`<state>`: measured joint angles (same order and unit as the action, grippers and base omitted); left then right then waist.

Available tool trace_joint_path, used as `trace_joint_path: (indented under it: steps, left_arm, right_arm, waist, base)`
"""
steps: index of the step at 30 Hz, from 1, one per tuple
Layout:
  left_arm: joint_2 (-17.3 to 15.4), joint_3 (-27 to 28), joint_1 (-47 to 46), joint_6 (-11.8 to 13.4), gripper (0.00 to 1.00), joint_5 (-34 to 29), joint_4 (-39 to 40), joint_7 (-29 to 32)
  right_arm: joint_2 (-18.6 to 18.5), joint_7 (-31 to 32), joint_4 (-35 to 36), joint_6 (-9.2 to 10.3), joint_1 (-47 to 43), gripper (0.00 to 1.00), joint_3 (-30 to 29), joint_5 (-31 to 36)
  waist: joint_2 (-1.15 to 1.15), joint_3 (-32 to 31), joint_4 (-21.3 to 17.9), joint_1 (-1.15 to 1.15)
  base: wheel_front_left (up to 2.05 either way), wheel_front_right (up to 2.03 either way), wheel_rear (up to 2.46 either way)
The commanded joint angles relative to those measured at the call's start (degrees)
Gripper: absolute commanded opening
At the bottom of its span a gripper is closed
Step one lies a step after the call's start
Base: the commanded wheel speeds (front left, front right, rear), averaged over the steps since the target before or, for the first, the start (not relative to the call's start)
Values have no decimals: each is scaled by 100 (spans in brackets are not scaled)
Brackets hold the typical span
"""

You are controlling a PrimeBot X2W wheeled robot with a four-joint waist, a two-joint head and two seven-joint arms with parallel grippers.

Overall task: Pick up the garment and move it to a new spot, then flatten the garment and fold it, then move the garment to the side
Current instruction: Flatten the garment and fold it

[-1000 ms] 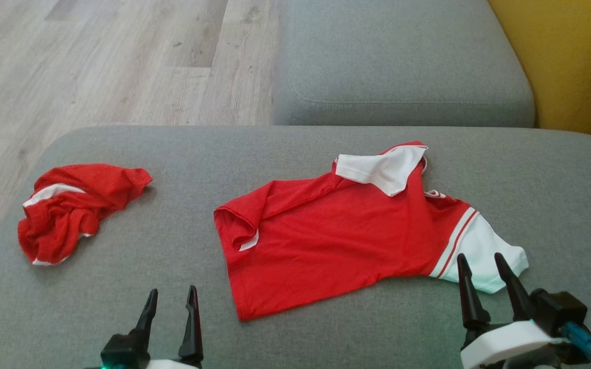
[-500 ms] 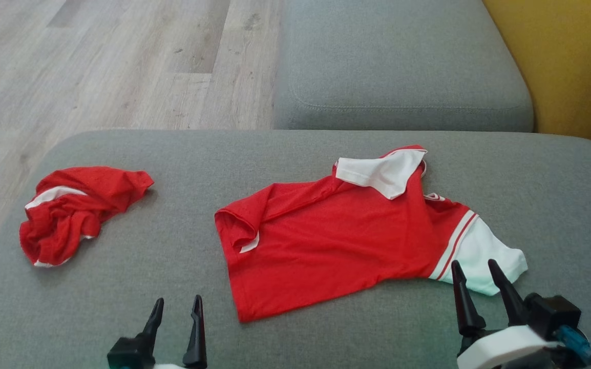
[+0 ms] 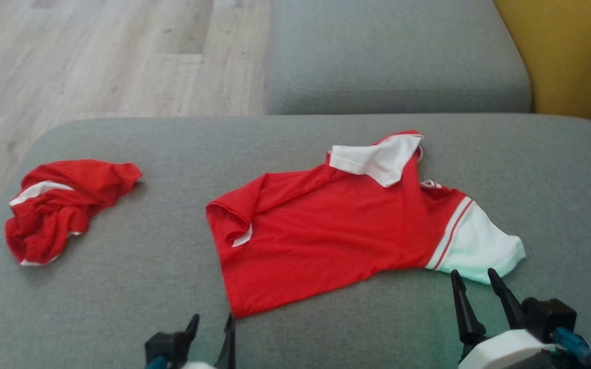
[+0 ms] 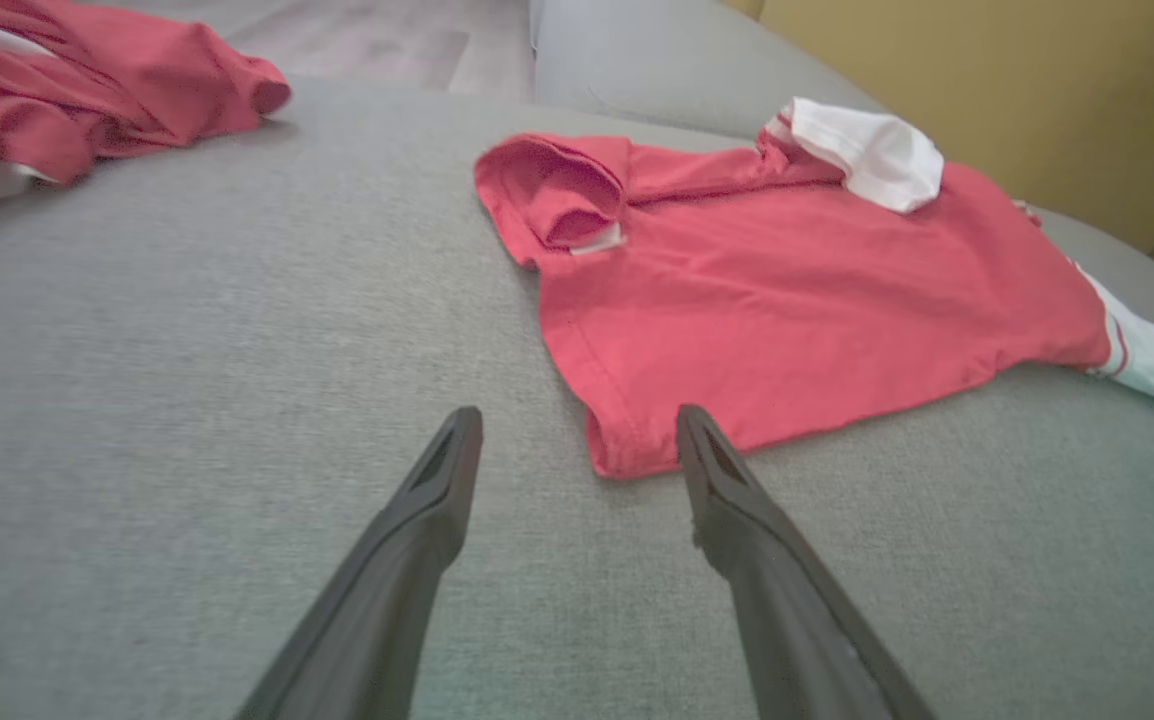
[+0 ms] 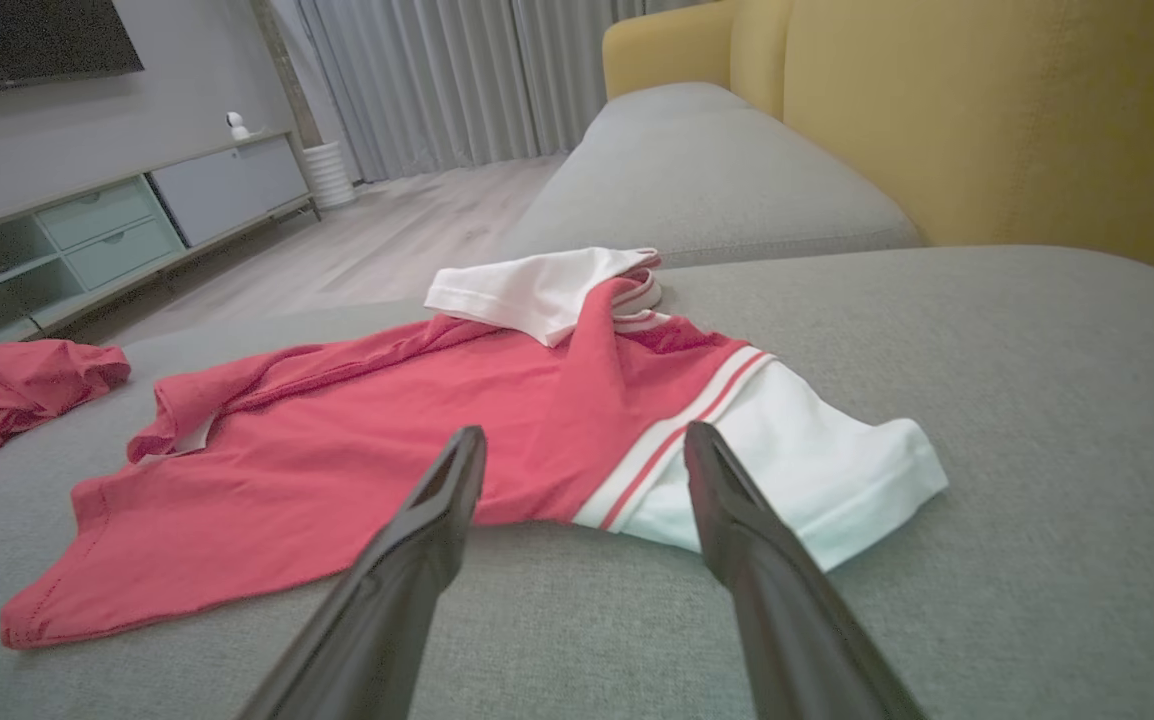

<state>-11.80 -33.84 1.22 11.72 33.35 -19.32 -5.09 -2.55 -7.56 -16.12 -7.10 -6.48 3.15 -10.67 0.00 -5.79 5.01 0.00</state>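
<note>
The red shirt [image 3: 326, 230] with white sleeves lies spread on the grey sofa cushion [image 3: 172, 148]. At its near hem corner the left claw [image 3: 212, 321] hovers, open and empty. By its white sleeve the right claw [image 3: 472, 275] is also open and empty. A crumpled red garment [image 3: 55, 205] lies well to the shirt's left.

The shirt [image 3: 326, 230] was thin, matt knitted cloth, the sofa [image 3: 121, 297] coarse woven fabric, the floor [image 3: 96, 51] matt wood planks, the fingers [image 5: 407, 560] smooth matt plastic.
</note>
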Motion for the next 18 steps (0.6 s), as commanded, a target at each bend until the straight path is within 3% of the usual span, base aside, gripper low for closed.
trace_joint_path:
  steps: [1, 8, 18]
  left_arm:
    - [6, 169, -425, -12, 100, 14, 130, -6]
    - [422, 165, -801, -33, 100, 344, -686, 426]
    - [590, 382, -1001, -13, 100, 655, -1280, 382]
  right_arm:
    - [-32, 0, 205, -39, 295, 100, 108, 33]
    - [-32, 128, 231, -39, 378, 100, 14, 98]
    - [-32, 162, 270, -39, 431, 100, -168, 181]
  waist:
    - [0, 69, -74, 0]
    - [0, 334, -457, 0]
    - [0, 470, -726, 0]
  base:
    - [0, 0, 0]
    - [0, 0, 0]
    - [0, 0, 0]
